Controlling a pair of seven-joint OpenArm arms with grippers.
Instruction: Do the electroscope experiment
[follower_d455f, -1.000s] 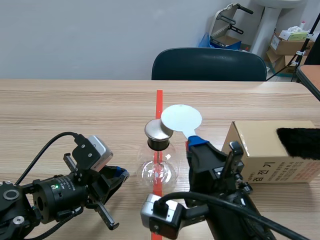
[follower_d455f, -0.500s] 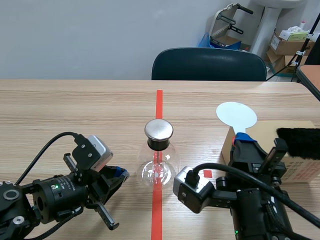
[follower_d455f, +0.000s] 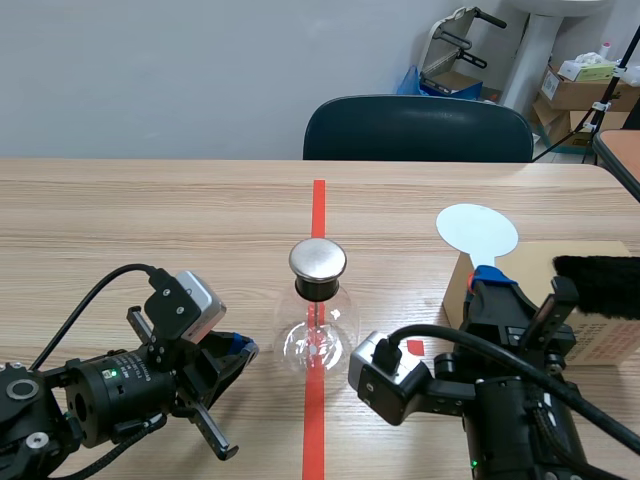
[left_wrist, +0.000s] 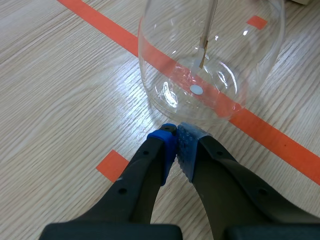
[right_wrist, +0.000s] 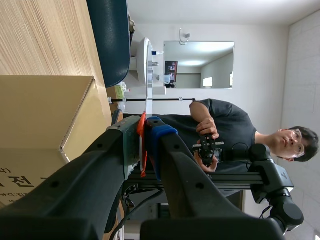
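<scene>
Blue dotted pads (left_wrist: 167, 146) of the left gripper (left_wrist: 177, 134) press against each other with nothing between them; we record these jaws as closed and empty. Just ahead of the tips stands the clear round-bellied glass electroscope flask (left_wrist: 210, 60), with a thin rod hanging inside it. The tips lie close to its wall, but we cannot confirm contact. The flask stands on the orange-red tape line (left_wrist: 270, 135). In the scene view it carries a black collar and a brushed-metal cap (follower_d455f: 318, 260). The left gripper lies low over the light wooden table (follower_d455f: 150, 220), on the robot's left of the flask.

We find the right gripper (right_wrist: 145, 127) clamped on the thin orange-red handle of a flat, round white paddle (right_wrist: 148, 75), which appears edge-on in its wrist view. In the scene view the paddle's disc lies about level ahead of that gripper, well apart from the flask, by the nearest corner of a brown cardboard box (follower_d455f: 600, 345). A black furry piece (follower_d455f: 600, 282) lies on the box top. A dark blue-green chair (follower_d455f: 418, 128) stands beyond the table's far edge. The right wrist view also shows a person (right_wrist: 225, 120) in a dark shirt holding a small device.
</scene>
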